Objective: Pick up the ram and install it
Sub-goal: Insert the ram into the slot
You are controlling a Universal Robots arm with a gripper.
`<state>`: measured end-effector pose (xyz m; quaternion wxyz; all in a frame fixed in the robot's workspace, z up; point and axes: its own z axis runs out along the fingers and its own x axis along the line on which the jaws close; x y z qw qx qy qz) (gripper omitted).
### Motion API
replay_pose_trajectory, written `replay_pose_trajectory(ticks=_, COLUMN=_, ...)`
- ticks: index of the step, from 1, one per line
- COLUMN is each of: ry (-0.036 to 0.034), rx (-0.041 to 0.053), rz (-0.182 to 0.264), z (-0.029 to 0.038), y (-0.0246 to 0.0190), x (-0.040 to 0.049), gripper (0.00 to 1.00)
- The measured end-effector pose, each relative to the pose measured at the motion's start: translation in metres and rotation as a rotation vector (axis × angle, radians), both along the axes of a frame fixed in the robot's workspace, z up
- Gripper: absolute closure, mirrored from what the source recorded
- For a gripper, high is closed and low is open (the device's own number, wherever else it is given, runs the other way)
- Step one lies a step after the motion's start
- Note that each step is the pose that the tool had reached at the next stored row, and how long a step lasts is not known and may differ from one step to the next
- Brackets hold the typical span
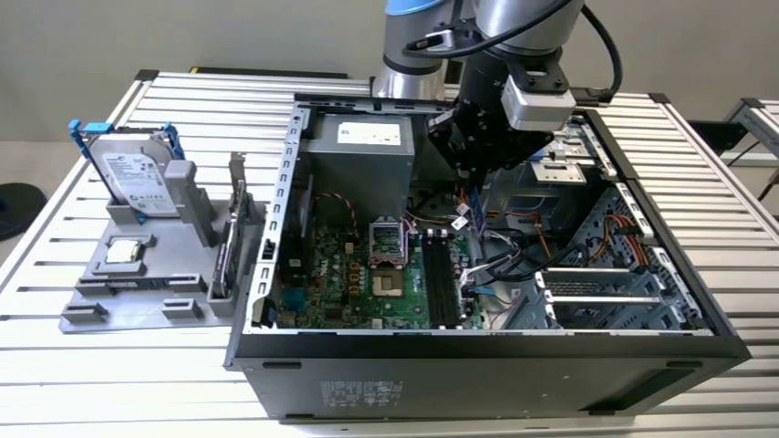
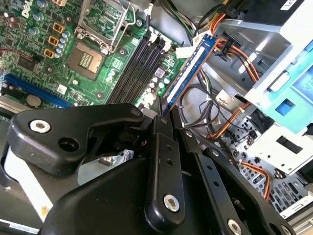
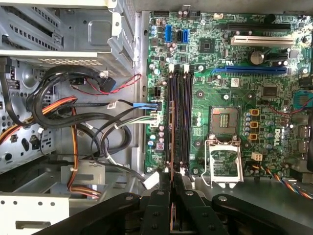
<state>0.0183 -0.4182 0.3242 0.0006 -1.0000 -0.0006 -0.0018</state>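
The ram is a narrow blue-and-dark stick with an orange edge, pinched near its middle between my gripper's fingers. My gripper is shut on it inside the open computer case. In the first wrist view the ram shows edge-on, running along the black memory slots over the slot nearest the cables. I cannot tell whether it touches the slot. In the exterior view my gripper hangs over the motherboard, above the far end of the memory slots.
Bundles of orange, black and grey cables lie beside the slots. The open CPU socket is on their other side. A power supply fills the case's far corner. Outside, a hard drive stands on a grey fixture.
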Motion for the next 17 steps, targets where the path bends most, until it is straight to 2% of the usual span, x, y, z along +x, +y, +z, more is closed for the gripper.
replay_pose_trajectory(ticks=17, ry=0.0, rx=0.0, rz=-0.002, z=-0.0044, y=0.0, x=0.0015, gripper=1.0)
